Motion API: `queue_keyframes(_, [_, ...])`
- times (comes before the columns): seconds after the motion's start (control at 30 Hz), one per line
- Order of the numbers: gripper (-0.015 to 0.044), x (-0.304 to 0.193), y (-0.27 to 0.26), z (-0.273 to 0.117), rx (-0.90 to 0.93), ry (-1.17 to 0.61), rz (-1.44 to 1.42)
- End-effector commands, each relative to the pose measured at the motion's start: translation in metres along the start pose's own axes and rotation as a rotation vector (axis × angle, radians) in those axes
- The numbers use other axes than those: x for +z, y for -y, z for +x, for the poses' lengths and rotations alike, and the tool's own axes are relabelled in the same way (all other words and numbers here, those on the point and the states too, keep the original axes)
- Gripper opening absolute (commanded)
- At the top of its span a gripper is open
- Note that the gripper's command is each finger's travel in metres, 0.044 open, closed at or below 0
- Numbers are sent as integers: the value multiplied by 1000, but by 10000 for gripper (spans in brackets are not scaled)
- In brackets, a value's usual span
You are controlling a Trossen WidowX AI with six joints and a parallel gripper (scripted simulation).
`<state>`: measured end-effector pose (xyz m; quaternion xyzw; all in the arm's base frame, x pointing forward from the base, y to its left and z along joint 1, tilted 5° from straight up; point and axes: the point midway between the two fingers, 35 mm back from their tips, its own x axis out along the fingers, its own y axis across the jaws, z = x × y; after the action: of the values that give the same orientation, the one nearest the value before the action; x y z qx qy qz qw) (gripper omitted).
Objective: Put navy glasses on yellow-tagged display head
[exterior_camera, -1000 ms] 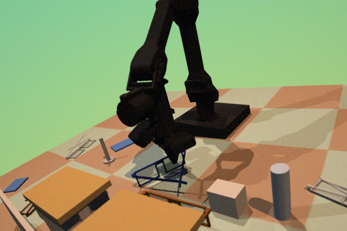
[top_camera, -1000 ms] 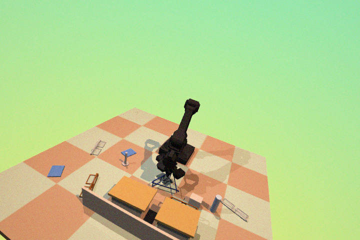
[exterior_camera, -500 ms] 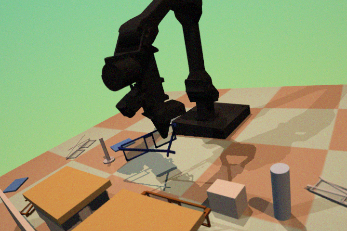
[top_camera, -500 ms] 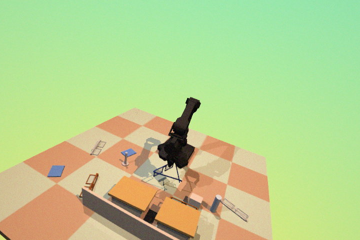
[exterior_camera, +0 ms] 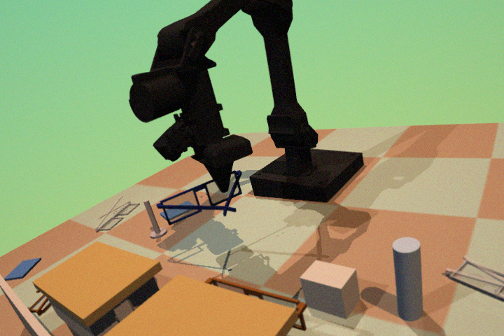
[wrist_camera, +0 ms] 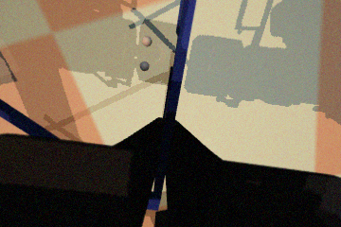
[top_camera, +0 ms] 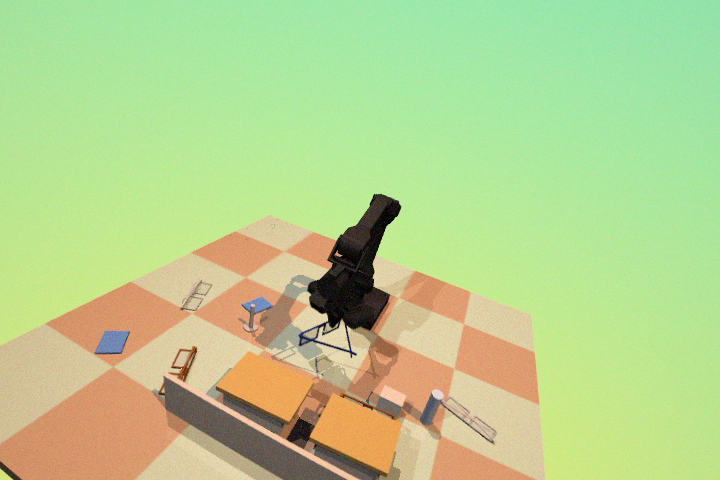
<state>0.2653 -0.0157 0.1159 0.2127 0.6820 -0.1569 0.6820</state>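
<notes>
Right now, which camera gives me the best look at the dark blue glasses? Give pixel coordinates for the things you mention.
The exterior view: it shows both lens frames and both folded-over-looking temples of the glasses (top_camera: 326, 344) (exterior_camera: 199, 207) (wrist_camera: 179, 61). The top view shows them small; the wrist view, only parts.

Grainy pics, mod. bright; arm (top_camera: 380, 226) (exterior_camera: 280, 71) nearly black, overlapping shadows on checkered bench (top_camera: 497, 356) (exterior_camera: 431, 190) (wrist_camera: 206, 132).
</notes>
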Motion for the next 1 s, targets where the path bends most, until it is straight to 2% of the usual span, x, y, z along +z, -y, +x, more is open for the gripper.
queue_keyframes(0.0, [0,12,14,-2,-1,6,-1])
queue_keyframes(0.97, [0,62,155,-5,-18,10,-1])
